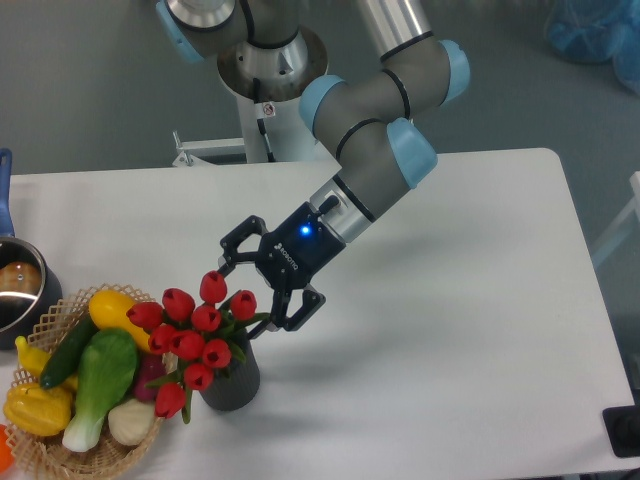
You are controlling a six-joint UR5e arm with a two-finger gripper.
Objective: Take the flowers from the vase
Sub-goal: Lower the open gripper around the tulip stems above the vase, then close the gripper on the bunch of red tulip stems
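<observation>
Flowers (198, 335), about nine red buds in one vase (232, 380), sit just left of my gripper (256, 292), wide open and holding nothing.

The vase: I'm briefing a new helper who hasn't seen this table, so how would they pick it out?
Start at the woven wicker basket of produce at the white table's near left corner. Right beside it stands the short dark grey ribbed vase, the only container holding red tulip flowers.
</observation>
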